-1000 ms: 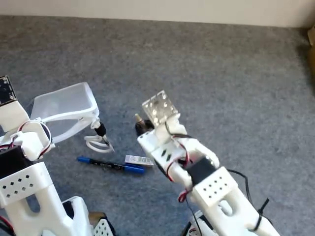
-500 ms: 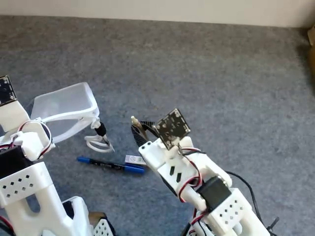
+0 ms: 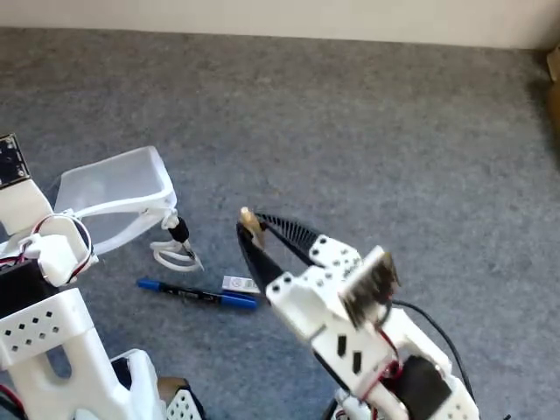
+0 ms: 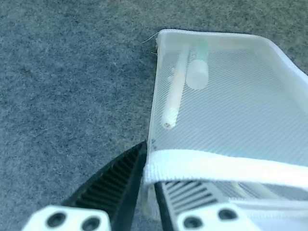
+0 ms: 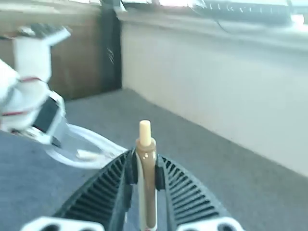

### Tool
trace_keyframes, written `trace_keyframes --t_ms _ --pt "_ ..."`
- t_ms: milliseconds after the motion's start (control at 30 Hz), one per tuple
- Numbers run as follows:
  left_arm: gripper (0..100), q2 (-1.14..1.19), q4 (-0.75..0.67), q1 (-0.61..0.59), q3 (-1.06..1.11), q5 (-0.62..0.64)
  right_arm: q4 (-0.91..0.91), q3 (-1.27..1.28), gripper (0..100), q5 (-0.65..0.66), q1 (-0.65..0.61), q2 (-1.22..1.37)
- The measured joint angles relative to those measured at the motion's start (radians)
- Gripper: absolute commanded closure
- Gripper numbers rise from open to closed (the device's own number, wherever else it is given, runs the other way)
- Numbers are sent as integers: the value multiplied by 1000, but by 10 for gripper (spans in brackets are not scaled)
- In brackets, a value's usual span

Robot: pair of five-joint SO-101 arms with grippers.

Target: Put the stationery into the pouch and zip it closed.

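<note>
Mesh pouch (image 4: 231,110): soft, translucent, lying on the carpet (image 3: 394,131) on the left arm's side, mouth apparently open. Inside it are two pale items, a thin stick (image 4: 174,91) and a stubby tube (image 4: 197,72).

The pouch looks limp and will likely sag shut unless it is held by the stiffer white band (image 4: 216,166) at the mouth. The left gripper (image 4: 147,156) is pinched tight on that band.

The right gripper (image 5: 144,161) is clamped on a tan pen (image 5: 145,139). It is held off the carpet, well apart from the pouch, tip poking out past the fingertips.

The tan pen looks light, stiff and smooth. It could pivot in the jaws, so mid-barrel is the best hold.

On the carpet between the arms lie a blue pen (image 3: 197,295) and, just beside it, a small white block (image 3: 238,283), possibly an eraser.
</note>
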Motion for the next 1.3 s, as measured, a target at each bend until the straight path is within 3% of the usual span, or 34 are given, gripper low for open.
trace_keyframes --t_ms 400,567,900,1100,1300 --pt "993 3 0 132 -17 -2 0 0 994 0 -184 -80" --pt "993 5 28 215 -81 -2 -87 0 994 0 -213 -83" --pt "993 5 103 338 -192 -2 -465 138 994 0 -213 -80" --pt "993 5 103 344 -192 -2 -723 253 994 0 -216 -71" --pt "993 5 103 344 -181 -2 -862 255 994 0 -216 -3"
